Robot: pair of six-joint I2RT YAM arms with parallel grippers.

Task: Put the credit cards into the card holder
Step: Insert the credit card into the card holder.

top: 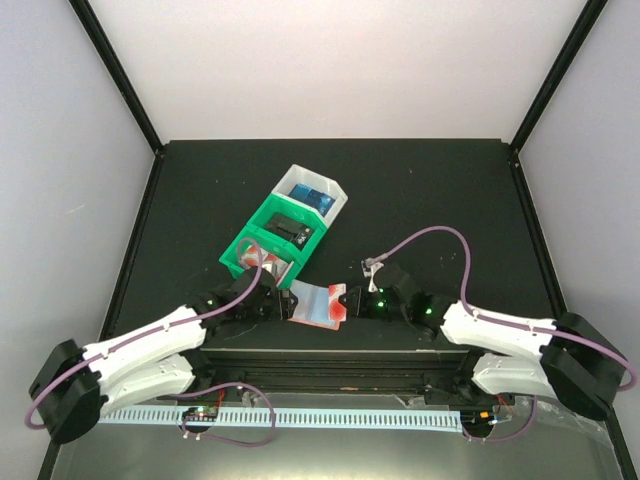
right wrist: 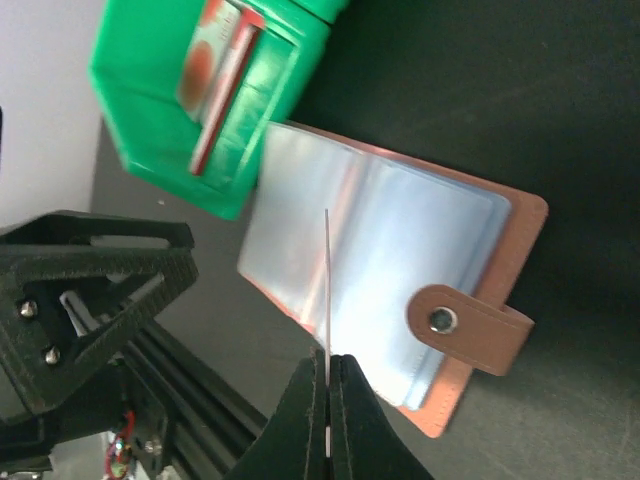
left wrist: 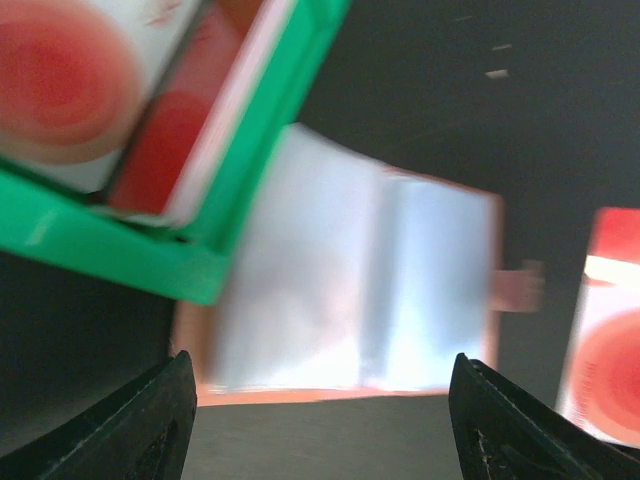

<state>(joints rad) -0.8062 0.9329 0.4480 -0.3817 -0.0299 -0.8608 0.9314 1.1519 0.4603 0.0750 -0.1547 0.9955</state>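
Card holder point(right wrist: 400, 250) lies open and flat on the black table point(top: 430, 200), close to the arms, with its clear pockets facing up. The right gripper point(right wrist: 327, 385) pinches one credit card point(left wrist: 612, 350) tight and holds it on its edge just over the pockets. The left gripper point(left wrist: 322, 400) hangs wide open by the holder's left side, holding nothing. I think the card is about to go in. Next it must tip flat and slide into a pocket. Just behind the holder, a green bin point(right wrist: 150, 130) has more red and white cards point(right wrist: 215, 90). Farther back, a white bin point(top: 335, 195) has something blue.

A green bin point(top: 250, 228) and a white bin point(top: 340, 200) sit touching on the black table point(top: 450, 190).
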